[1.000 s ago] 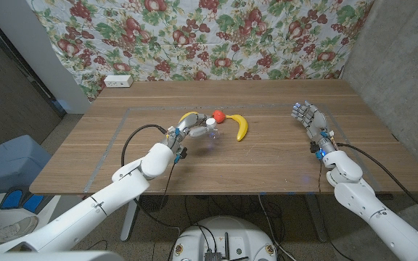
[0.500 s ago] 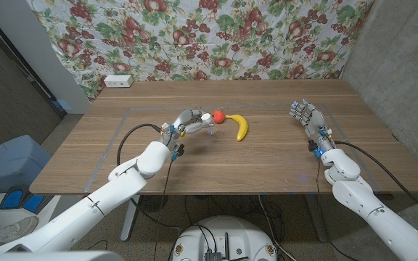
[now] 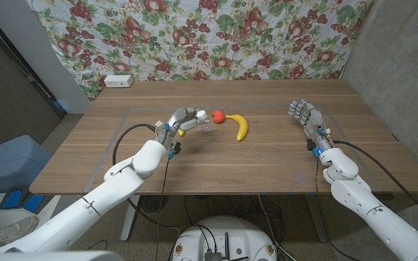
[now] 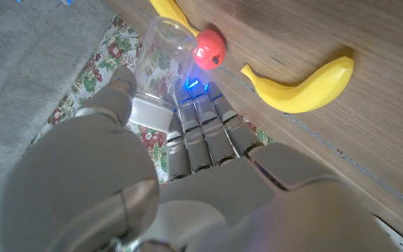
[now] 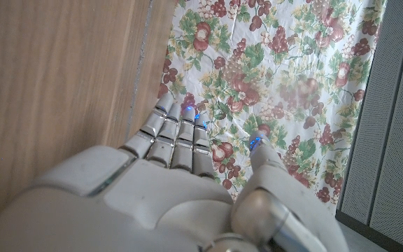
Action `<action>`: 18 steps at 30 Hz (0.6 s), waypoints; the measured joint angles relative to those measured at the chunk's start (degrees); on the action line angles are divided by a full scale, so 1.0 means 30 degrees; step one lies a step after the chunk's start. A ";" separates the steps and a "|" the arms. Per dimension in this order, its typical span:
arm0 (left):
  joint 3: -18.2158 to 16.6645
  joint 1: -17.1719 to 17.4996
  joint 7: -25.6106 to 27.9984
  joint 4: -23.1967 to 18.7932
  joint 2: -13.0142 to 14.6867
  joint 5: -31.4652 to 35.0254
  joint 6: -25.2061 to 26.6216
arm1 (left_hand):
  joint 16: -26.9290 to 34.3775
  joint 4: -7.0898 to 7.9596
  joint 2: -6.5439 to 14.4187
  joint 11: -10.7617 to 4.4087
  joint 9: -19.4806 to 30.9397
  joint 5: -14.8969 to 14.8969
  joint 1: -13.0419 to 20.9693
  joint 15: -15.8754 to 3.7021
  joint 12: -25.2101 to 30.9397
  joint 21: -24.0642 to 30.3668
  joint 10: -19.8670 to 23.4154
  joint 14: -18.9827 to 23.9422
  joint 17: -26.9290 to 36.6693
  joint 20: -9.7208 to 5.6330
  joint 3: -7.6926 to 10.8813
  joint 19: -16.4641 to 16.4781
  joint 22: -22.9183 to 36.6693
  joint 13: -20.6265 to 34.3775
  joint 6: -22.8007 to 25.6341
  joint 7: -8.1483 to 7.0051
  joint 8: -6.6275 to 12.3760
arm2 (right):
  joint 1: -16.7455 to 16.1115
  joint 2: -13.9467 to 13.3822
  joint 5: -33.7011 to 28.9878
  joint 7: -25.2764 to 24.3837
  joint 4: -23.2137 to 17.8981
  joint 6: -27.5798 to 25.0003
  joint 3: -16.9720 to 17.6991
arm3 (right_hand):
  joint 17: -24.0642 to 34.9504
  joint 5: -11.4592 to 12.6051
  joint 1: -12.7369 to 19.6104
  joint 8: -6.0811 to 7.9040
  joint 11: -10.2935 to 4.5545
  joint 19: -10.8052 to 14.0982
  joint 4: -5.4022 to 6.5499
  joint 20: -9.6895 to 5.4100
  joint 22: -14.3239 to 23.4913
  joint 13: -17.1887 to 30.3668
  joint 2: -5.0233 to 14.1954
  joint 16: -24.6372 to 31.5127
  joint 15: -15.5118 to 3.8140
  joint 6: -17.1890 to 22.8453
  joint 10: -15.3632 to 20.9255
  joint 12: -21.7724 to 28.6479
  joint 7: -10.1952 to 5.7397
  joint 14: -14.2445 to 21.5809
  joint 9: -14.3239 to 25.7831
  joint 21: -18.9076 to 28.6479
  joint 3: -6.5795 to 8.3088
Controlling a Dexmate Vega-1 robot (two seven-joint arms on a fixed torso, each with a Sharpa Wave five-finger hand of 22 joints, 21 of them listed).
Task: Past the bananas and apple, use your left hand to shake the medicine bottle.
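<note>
My left hand (image 3: 182, 120) grips the medicine bottle (image 3: 202, 126), a clear bottle with a white cap, and holds it tilted well above the table. In the left wrist view the bottle (image 4: 161, 49) sits between thumb and fingers, cap towards the palm of my left hand (image 4: 187, 168). A small red apple (image 3: 218, 116) lies just right of the bottle, and a yellow banana (image 3: 242, 127) lies further right. The left wrist view shows the apple (image 4: 210, 47), that banana (image 4: 299, 87) and the end of a second banana (image 4: 166, 10). My right hand (image 3: 305, 116) stands open at the table's right side, fingers up, holding nothing.
A white power strip (image 3: 118, 81) lies at the table's back left corner. A floral cloth (image 3: 216, 36) hangs behind the table (image 3: 267, 159). A blue bin (image 3: 9, 165) stands on the floor to the left. A grey wall borders the right side.
My left hand has drawn the bottle leftwards, away from the apple, and turned it more onto its side. The right hand has barely moved.
</note>
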 measured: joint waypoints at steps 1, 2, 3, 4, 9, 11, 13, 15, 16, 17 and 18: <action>-0.0063 0.0032 0.0005 -0.0001 -0.0014 -0.0078 0.0000 | 0.0000 0.0000 0.0000 0.0020 0.0006 0.0000 0.0001 -0.0001 0.0000 0.0000 0.0020 0.0006 0.0000 0.0000 0.0000 0.0000 0.0000 0.0000 0.0001 0.0001 0.0000 | 0.0005 0.0001 -0.0014 -0.0011 -0.0002 0.0000 -0.0004 | 0.0000 0.0000 0.0000 0.0000 0.0001 0.0011 0.0000 -0.0012 0.0000 0.0001 0.0000 0.0000 -0.0001 0.0000 0.0000 0.0000 0.0000 0.0000 0.0000 0.0000 0.0000; -0.0119 0.0060 0.0016 -0.0002 -0.0029 -0.0211 0.0001 | 0.0000 0.0000 -0.0003 -0.0007 0.0009 -0.0001 0.0004 -0.0023 0.0000 0.0000 0.0048 0.0036 0.0000 0.0000 0.0000 0.0000 0.0000 0.0000 0.0002 0.0002 0.0000 | 0.0012 0.0003 -0.0025 -0.0020 -0.0006 -0.0002 -0.0012 | 0.0001 0.0000 0.0000 0.0000 0.0001 0.0011 0.0000 -0.0011 0.0000 0.0001 0.0000 0.0000 0.0000 0.0000 0.0000 0.0000 0.0000 0.0000 0.0000 -0.0067 0.0000; -0.0200 0.0101 0.0037 -0.0003 -0.0054 -0.0463 0.0000 | 0.0000 0.0000 -0.0050 0.0024 0.0019 -0.0002 0.0050 -0.0015 0.0000 0.0000 0.0146 0.0085 -0.0001 0.0000 0.0000 0.0000 0.0000 0.0000 0.0140 0.0140 0.0001 | 0.0025 0.0005 -0.0043 -0.0035 -0.0019 -0.0006 -0.0026 | 0.0001 0.0000 0.0000 0.0000 0.0000 0.0011 0.0000 -0.0011 0.0000 0.0001 0.0000 0.0000 0.0000 0.0000 0.0000 0.0000 0.0000 0.0000 0.0000 -0.0070 0.0000; -0.0241 0.0123 0.0037 -0.0003 -0.0068 -0.0463 0.0000 | 0.0000 0.0000 -0.0050 0.0021 0.0031 -0.0003 0.0051 -0.0029 0.0000 0.0000 0.0148 0.0107 -0.0001 0.0001 0.0000 0.0000 0.0000 0.0000 0.0140 0.0141 0.0001 | 0.0025 0.0005 -0.0047 -0.0039 -0.0019 -0.0008 -0.0026 | 0.0001 0.0000 0.0000 0.0000 0.0000 0.0011 0.0000 -0.0011 0.0000 0.0001 0.0000 0.0000 0.0000 0.0000 0.0000 0.0000 0.0000 0.0000 0.0000 -0.0070 0.0001; -0.0547 0.0278 0.0095 -0.0003 -0.0173 -0.1296 -0.0001 | 0.0000 0.0041 -0.0053 0.0014 0.0098 -0.0034 0.0053 -0.0031 0.0000 0.0000 0.0222 0.0168 -0.0002 0.0002 -0.0040 -0.0002 -0.0002 0.0000 0.0173 0.0173 0.0001 | 0.0086 0.0015 -0.0106 -0.0087 -0.0057 -0.0040 -0.0088 | 0.0002 0.0000 0.0000 0.0000 0.0001 0.0010 0.0000 -0.0011 0.0000 0.0002 0.0000 0.0097 0.0000 0.0000 0.0000 0.0000 0.0000 0.0000 0.0000 -0.0070 0.0001; -0.0692 0.0357 0.0122 -0.0001 -0.0209 -0.1666 -0.0041 | 0.0000 0.0080 -0.0124 0.0015 0.0105 0.0018 0.0125 -0.0029 0.0000 0.0000 0.0223 0.0170 -0.0002 0.0003 -0.0079 -0.0003 -0.0001 0.0000 0.0207 0.0207 0.0001 | 0.0104 0.0017 -0.0126 -0.0108 -0.0061 -0.0053 -0.0102 | 0.0003 0.0000 0.0000 0.0000 0.0000 0.0009 0.0001 -0.0011 -0.0001 0.0002 0.0000 0.0097 0.0000 0.0000 0.0000 0.0000 0.0000 0.0000 0.0000 -0.0069 0.0001; -0.0787 0.0402 0.0130 0.0009 -0.0236 -0.1923 -0.0083 | 0.0000 0.0080 -0.0124 0.0015 0.0107 0.0039 0.0124 -0.0026 0.0001 0.0000 0.0224 0.0173 -0.0002 0.0004 -0.0080 -0.0004 -0.0002 0.0000 0.0207 0.0207 0.0001 | 0.0125 0.0020 -0.0149 -0.0117 -0.0067 -0.0064 -0.0125 | 0.0002 0.0000 0.0000 0.0000 0.0000 0.0009 0.0001 -0.0011 -0.0001 0.0002 0.0000 0.0097 0.0000 0.0000 0.0000 0.0000 0.0000 0.0000 0.0000 -0.0141 0.0001; -0.0964 0.0494 0.0138 0.0047 -0.0294 -0.2387 -0.0179 | -0.0001 0.0080 -0.0123 0.0016 0.0111 0.0040 0.0123 0.0000 0.0001 0.0000 0.0224 0.0199 -0.0003 0.0005 -0.0080 -0.0005 -0.0001 0.0001 0.0207 0.0207 0.0001 | 0.0161 0.0031 -0.0181 -0.0127 -0.0077 -0.0079 -0.0155 | 0.0002 0.0000 0.0000 0.0000 0.0000 0.0009 0.0001 -0.0011 -0.0001 0.0002 0.0000 0.0096 0.0000 0.0000 0.0000 0.0000 0.0000 0.0000 0.0000 -0.0141 0.0001; -0.1034 0.0528 0.0141 0.0067 -0.0314 -0.2536 -0.0207 | -0.0001 0.0080 -0.0123 0.0015 0.0112 0.0040 0.0123 0.0000 0.0001 0.0071 0.0225 0.0199 -0.0003 -0.0028 -0.0080 0.0029 -0.0002 0.0001 0.0207 0.0207 0.0001 | 0.0162 0.0032 -0.0186 -0.0128 -0.0078 -0.0081 -0.0159 | 0.0002 0.0000 0.0000 0.0000 0.0001 0.0008 0.0001 -0.0011 0.0000 0.0002 0.0000 0.0096 0.0000 0.0000 0.0000 0.0000 0.0000 0.0000 0.0000 -0.0141 0.0001; -0.1076 0.0549 0.0141 0.0075 -0.0326 -0.2636 -0.0226 | -0.0001 0.0080 -0.0122 0.0016 0.0112 0.0041 0.0122 -0.0002 0.0001 0.0112 0.0225 0.0202 -0.0003 -0.0059 -0.0080 0.0060 -0.0002 0.0001 0.0207 0.0207 0.0001 | 0.0172 0.0038 -0.0197 -0.0135 -0.0080 -0.0090 -0.0172 | 0.0002 0.0000 0.0000 0.0000 0.0000 0.0009 0.0001 -0.0011 -0.0001 0.0002 0.0000 0.0096 0.0000 0.0000 0.0000 0.0000 0.0000 0.0000 0.0000 -0.0141 0.0001; -0.1174 0.0603 0.0145 0.0095 -0.0361 -0.2805 -0.0260 | -0.0001 0.0080 -0.0122 0.0016 0.0112 0.0041 0.0122 -0.0003 0.0001 0.0112 0.0226 0.0203 -0.0003 -0.0060 -0.0080 0.0060 -0.0002 0.0001 0.0207 0.0207 0.0001 | 0.0181 0.0041 -0.0212 -0.0142 -0.0081 -0.0095 -0.0181 | 0.0003 0.0000 0.0000 0.0000 0.0000 0.0008 0.0001 -0.0010 -0.0001 0.0003 0.0000 0.0096 0.0000 0.0000 0.0000 0.0000 0.0000 0.0000 0.0000 -0.0141 0.0001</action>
